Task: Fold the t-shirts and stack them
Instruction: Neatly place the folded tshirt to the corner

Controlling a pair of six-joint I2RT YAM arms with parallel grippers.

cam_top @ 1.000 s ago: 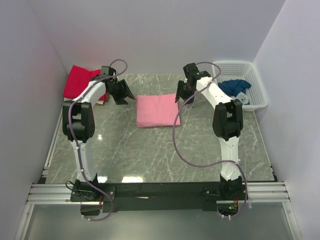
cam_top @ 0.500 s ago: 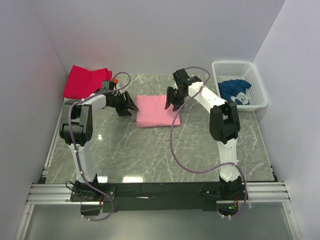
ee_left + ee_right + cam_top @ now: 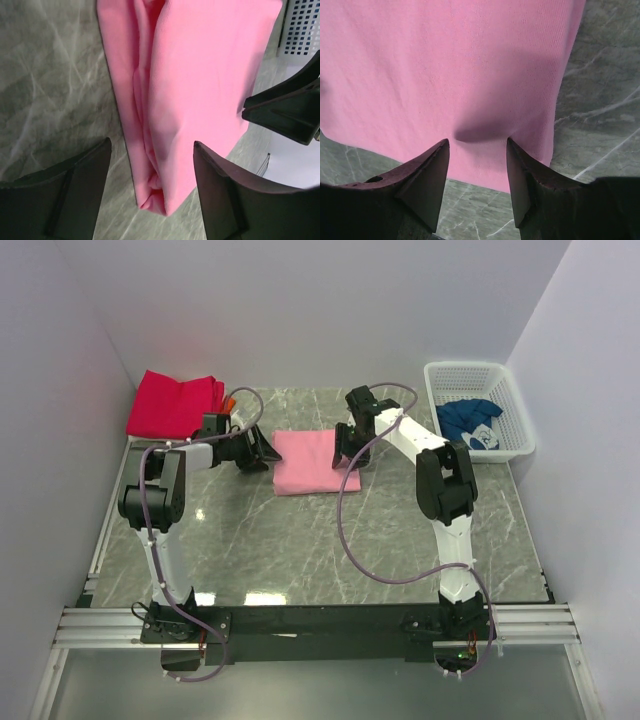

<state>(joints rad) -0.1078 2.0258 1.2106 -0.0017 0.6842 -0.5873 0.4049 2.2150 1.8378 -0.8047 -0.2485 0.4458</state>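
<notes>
A folded light pink t-shirt (image 3: 312, 460) lies on the marble table in the middle back. My left gripper (image 3: 268, 452) is open at its left edge, jaws either side of the folded corner (image 3: 155, 195). My right gripper (image 3: 345, 450) is open at the shirt's right edge, both fingertips (image 3: 442, 150) pressing on the pink cloth (image 3: 445, 70). A magenta-red t-shirt (image 3: 172, 403) lies folded at the back left, with an orange one (image 3: 229, 399) peeking from beside it. A dark blue t-shirt (image 3: 468, 418) with white print lies in the basket.
The white mesh basket (image 3: 507, 405) stands at the back right; it shows in the left wrist view (image 3: 302, 27). White walls close the sides and back. The grey marble table (image 3: 320, 540) stretches toward the arm bases.
Both arms have come down and inward from above the table to the pink shirt's left and right edges. The shirt has not moved.
</notes>
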